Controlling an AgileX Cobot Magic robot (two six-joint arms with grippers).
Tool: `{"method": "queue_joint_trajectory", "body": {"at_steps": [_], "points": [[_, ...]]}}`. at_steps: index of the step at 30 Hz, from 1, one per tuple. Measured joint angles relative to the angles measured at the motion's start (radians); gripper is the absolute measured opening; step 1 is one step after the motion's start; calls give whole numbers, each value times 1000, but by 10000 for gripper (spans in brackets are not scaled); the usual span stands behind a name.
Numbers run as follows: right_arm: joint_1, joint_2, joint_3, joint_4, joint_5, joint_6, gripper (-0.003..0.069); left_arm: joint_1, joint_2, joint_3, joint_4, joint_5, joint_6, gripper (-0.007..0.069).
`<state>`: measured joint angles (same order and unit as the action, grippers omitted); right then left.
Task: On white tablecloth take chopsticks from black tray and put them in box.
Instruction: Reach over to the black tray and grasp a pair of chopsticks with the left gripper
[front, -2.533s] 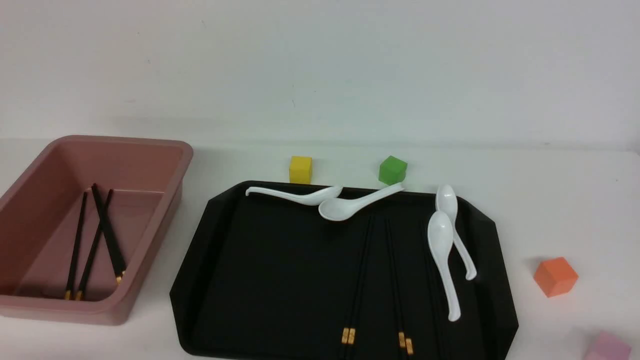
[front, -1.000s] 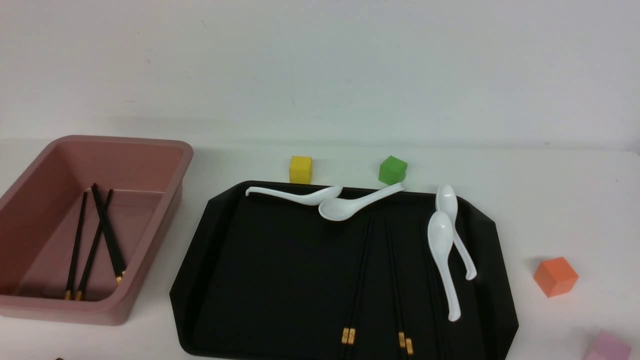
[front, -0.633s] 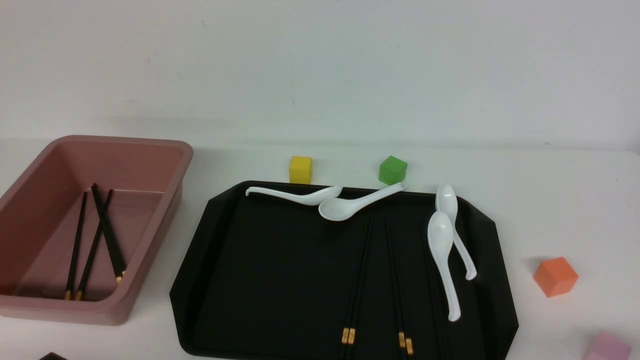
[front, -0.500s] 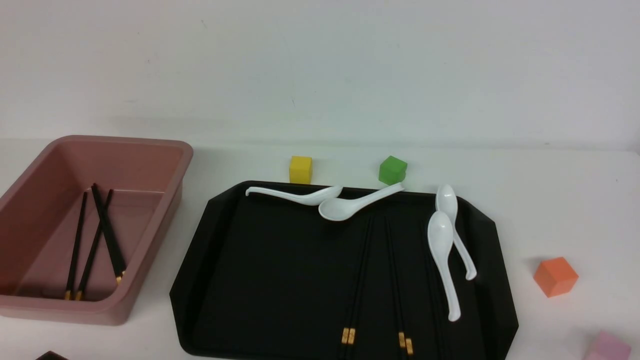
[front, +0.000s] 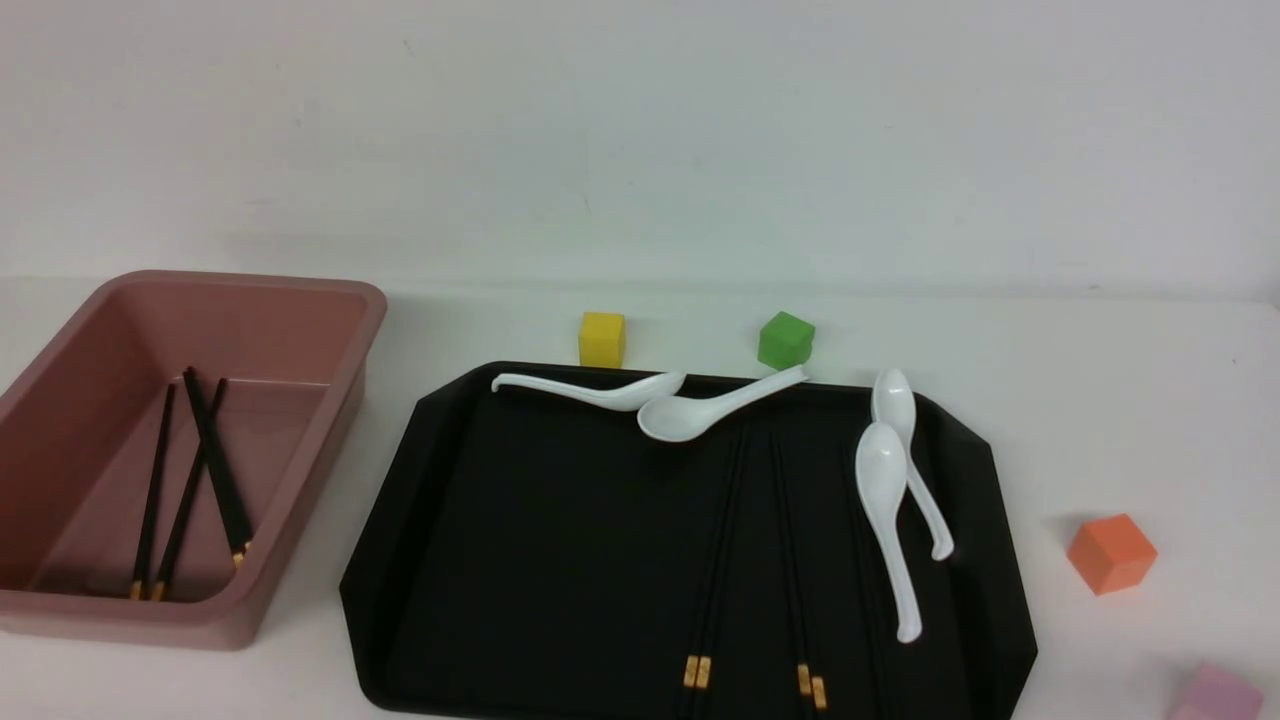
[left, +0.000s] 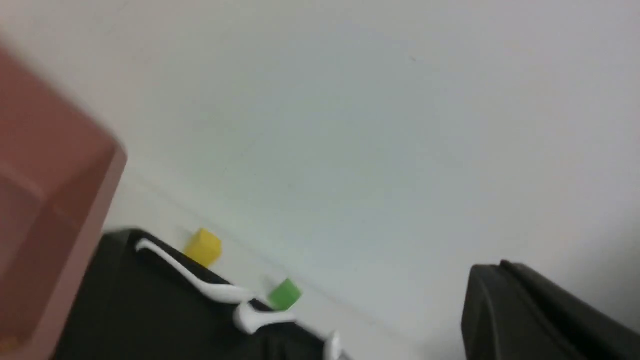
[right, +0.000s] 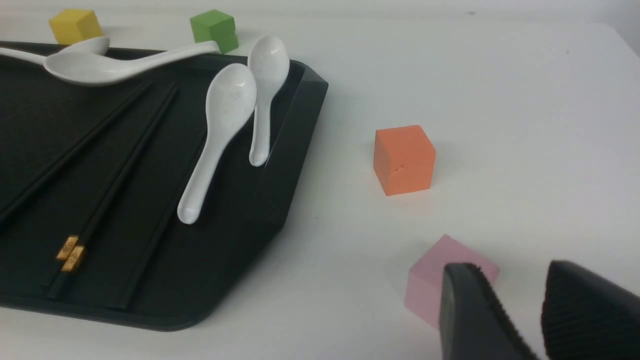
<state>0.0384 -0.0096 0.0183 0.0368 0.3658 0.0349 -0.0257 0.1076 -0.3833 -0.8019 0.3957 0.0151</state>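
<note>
The black tray lies on the white tablecloth at front centre. Black chopsticks with gold bands lie on its right half; they also show in the right wrist view. The pink box stands at the left with four chopsticks inside. Neither gripper shows in the front view. My right gripper is open and empty, above the cloth right of the tray. The blurred left wrist view shows two dark fingers shut together, the box and the tray.
Several white spoons lie along the tray's far and right edges. A yellow cube and a green cube sit behind the tray. An orange cube and a pink cube sit to its right, the pink cube right by my right gripper.
A dark bit of the left arm showed at the bottom left edge of the front view half a second ago; it is out of that view now. Nothing on the cloth moved.
</note>
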Motion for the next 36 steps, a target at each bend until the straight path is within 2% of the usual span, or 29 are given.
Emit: {"method": "queue_joint_trajectory", "body": {"at_steps": [3,9,10,12,16,20,26,27,29,31,36], "points": [[0,0,0,0,0,0,242,0,137,-119,55,180,15,-13],[0,0,0,0,0,0,242,0,554,-292,217,636,-199,-13],[0,0,0,0,0,0,242,0,569,-302,227,649,-206,-13],[0,0,0,0,0,0,242,0,756,-358,270,757,-202,-13],[0,0,0,0,0,0,242,-1,950,-422,238,770,-158,-13],[0,0,0,0,0,0,242,-68,1102,-502,248,769,-172,-13],[0,0,0,0,0,0,242,-339,1280,-652,414,737,-374,-13],[0,0,0,0,0,0,242,-349,1292,-657,428,737,-388,-13],[0,0,0,0,0,0,242,-475,1374,-739,513,736,-460,-13],[0,0,0,0,0,0,242,-559,1446,-809,577,736,-498,-13],[0,0,0,0,0,0,242,-691,1629,-982,706,737,-567,27]]}}
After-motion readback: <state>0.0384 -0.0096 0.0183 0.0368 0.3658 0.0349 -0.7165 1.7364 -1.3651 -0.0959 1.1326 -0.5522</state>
